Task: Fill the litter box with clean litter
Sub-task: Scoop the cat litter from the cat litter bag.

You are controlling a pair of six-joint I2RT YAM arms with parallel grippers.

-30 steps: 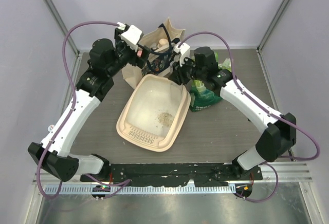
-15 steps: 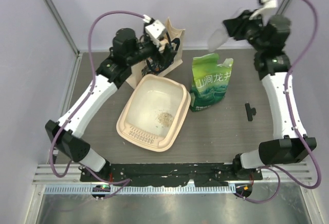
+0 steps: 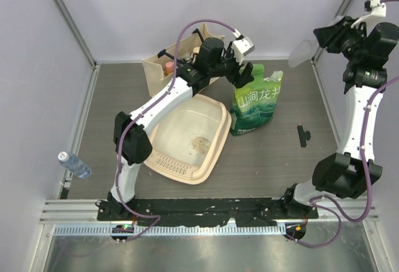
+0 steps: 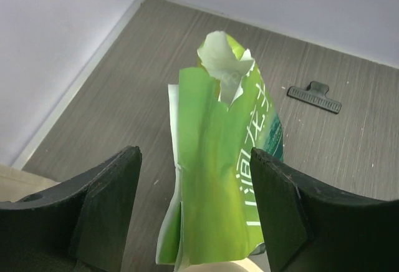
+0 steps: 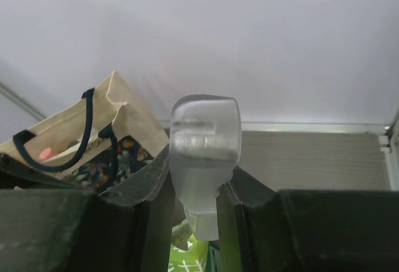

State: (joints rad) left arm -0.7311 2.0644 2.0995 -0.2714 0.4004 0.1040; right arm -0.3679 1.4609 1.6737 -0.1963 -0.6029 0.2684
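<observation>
The cream litter box (image 3: 163, 136) lies mid-table with a small patch of clean litter (image 3: 199, 143) on its floor. A green bag (image 3: 255, 103) stands at its right rim. My left gripper (image 3: 244, 75) hovers over the bag's torn top. In the left wrist view the left gripper (image 4: 194, 160) is open, its jaws on either side of the bag (image 4: 218, 153) and apart from it. My right gripper (image 3: 324, 38) is raised at the far right, shut on a translucent scoop (image 3: 301, 53). In the right wrist view the right gripper (image 5: 199, 178) holds the scoop (image 5: 206, 135) by its handle.
A beige tote bag (image 3: 163, 66) with dark handles stands behind the litter box, and also shows in the right wrist view (image 5: 93, 135). A black clip (image 3: 303, 136) lies right of the green bag. A water bottle (image 3: 73, 165) lies at the left edge.
My left arm has swung right from the tote bag to above the green bag. My right arm has lifted farther right with the scoop. A water bottle has come into view at the left edge.
</observation>
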